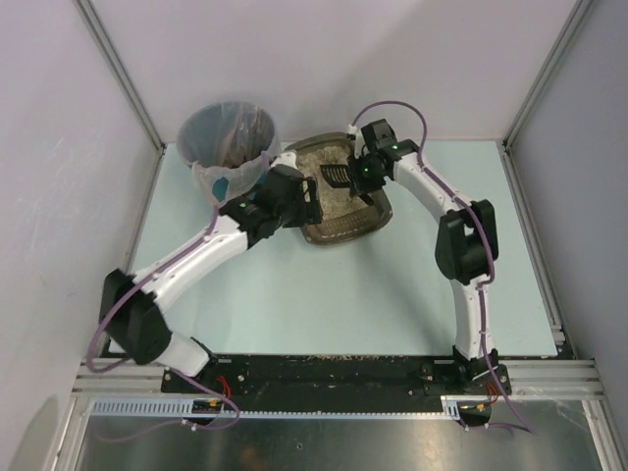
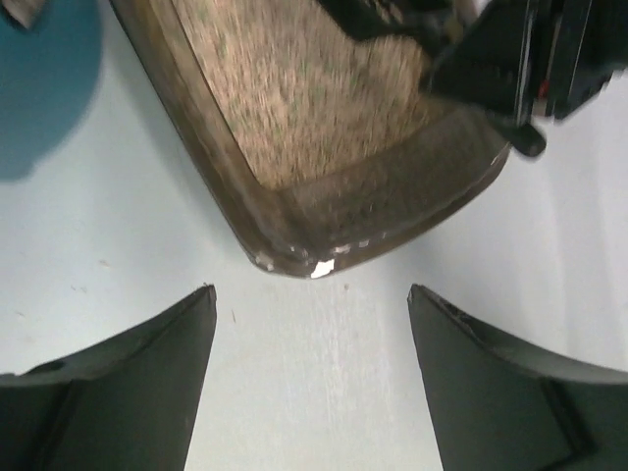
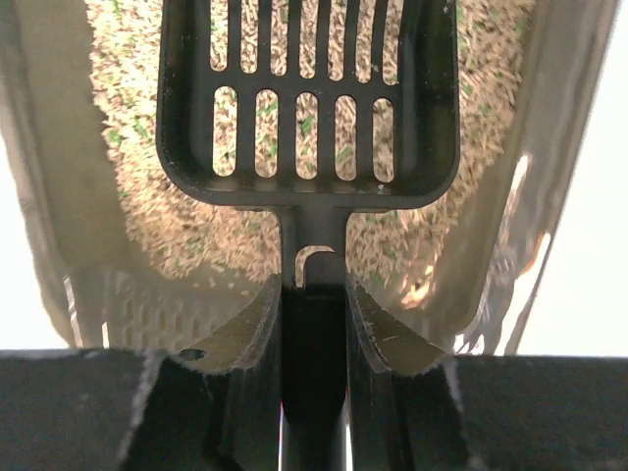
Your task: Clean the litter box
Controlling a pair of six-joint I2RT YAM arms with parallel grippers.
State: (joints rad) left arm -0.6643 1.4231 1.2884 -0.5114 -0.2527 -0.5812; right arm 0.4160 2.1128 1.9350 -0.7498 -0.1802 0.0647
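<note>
The grey-brown litter box (image 1: pixel 343 228) with beige granules sits at the back middle of the table; it also shows in the left wrist view (image 2: pixel 294 221) and in the right wrist view (image 3: pixel 59 245). My right gripper (image 1: pixel 365 177) is shut on the handle of a black slotted scoop (image 3: pixel 309 98), whose head hangs just over the granules; the scoop also shows from above (image 1: pixel 335 176). My left gripper (image 1: pixel 306 203) is open and empty at the box's near left corner, its fingers (image 2: pixel 147 373) high over the table, apart from the rim.
A round teal bin (image 1: pixel 229 137) with a clear liner stands at the back left, close to the litter box. Its teal base shows in the left wrist view (image 2: pixel 44 88). Grey walls and metal posts enclose the table on three sides.
</note>
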